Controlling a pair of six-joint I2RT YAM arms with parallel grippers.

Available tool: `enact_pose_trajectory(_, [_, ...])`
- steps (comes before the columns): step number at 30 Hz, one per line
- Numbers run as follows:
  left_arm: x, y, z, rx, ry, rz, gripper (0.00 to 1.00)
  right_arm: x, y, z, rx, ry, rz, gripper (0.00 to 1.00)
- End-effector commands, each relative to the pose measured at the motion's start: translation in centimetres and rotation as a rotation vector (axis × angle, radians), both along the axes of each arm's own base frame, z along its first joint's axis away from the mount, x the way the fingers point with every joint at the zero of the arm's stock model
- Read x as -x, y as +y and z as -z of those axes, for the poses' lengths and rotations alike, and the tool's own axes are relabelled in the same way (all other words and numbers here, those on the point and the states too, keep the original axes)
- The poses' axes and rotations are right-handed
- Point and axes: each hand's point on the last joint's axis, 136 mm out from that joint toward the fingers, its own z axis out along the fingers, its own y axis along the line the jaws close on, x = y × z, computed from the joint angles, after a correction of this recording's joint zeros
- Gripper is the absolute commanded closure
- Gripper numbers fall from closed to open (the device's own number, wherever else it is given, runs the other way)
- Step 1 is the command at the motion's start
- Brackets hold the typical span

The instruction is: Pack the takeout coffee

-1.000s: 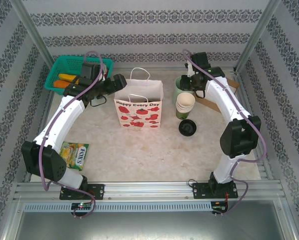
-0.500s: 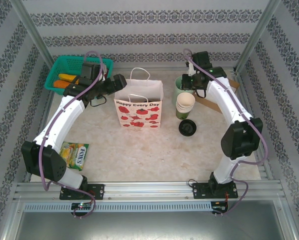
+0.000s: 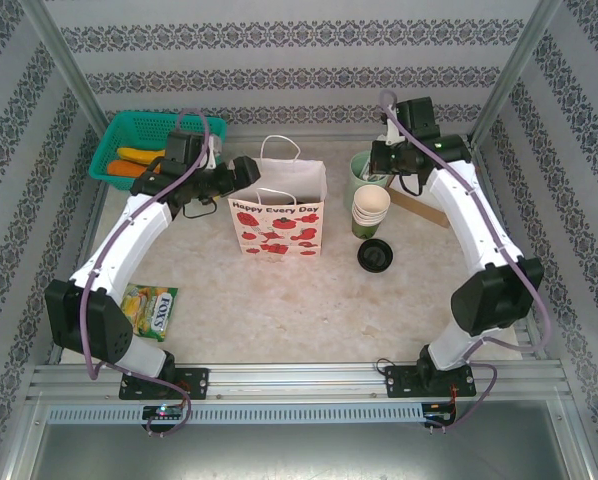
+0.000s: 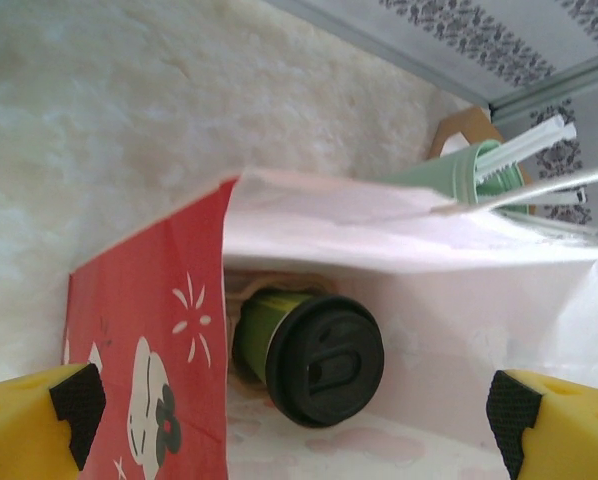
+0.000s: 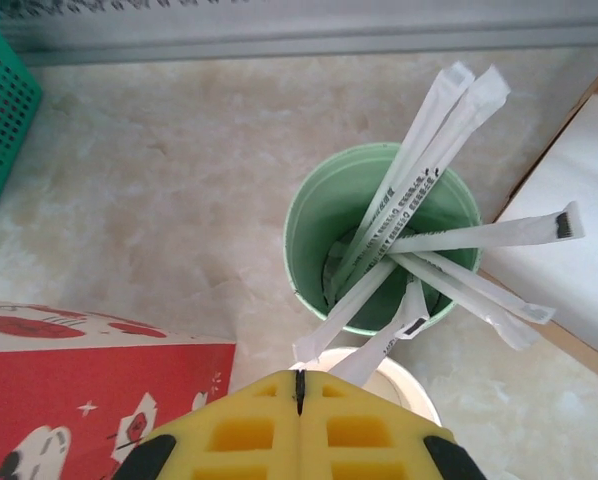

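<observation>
The takeout coffee (image 4: 314, 355), a dark-green cup with a round black lid, stands upright inside the red-and-white paper bag (image 3: 277, 215), its lid turned toward the bag's mouth. My left gripper (image 3: 249, 172) hovers at the bag's upper left edge, open, its yellow fingers (image 4: 39, 415) spread wide on either side of the opening. My right gripper (image 5: 299, 375) is shut above the mint cup (image 5: 319, 230) of white wrapped utensils. One wrapped stick (image 5: 379, 345) runs down behind its fingertips; I cannot tell whether it is pinched.
A stack of lidless cream cups (image 3: 371, 208) stands just in front of the mint cup (image 3: 357, 175), with a loose black lid (image 3: 375, 254) nearer still. A teal basket (image 3: 129, 140) sits at the back left, a candy packet (image 3: 151, 308) at the front left, a cardboard box (image 3: 424, 205) at the right.
My right gripper has closed fully and its arm has risen over the mint cup. The left arm has shifted slightly toward the bag.
</observation>
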Motion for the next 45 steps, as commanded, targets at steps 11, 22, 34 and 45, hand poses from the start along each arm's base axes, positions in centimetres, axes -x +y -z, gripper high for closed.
enact_pose_trajectory(11, [1.7,-3.6,-2.2,0.136,-0.109,0.180,0.00,5.2,-0.6,-10.0,-0.066,-0.212,-0.081,1.00])
enact_pose_trajectory(22, [1.7,-2.0,-1.9,0.060,-0.105,0.098,0.00,10.3,-0.3,-16.4,-0.077,-0.342,-0.173,1.00])
enact_pose_trajectory(34, [1.4,2.9,-5.2,-0.128,-0.265,-0.104,0.01,16.2,2.9,-25.2,-0.316,-0.520,-0.357,1.00])
enact_pose_trajectory(45, [2.0,10.7,-2.7,-0.361,-0.099,-0.504,0.00,14.5,9.7,-25.5,-0.476,-0.500,-0.589,1.00])
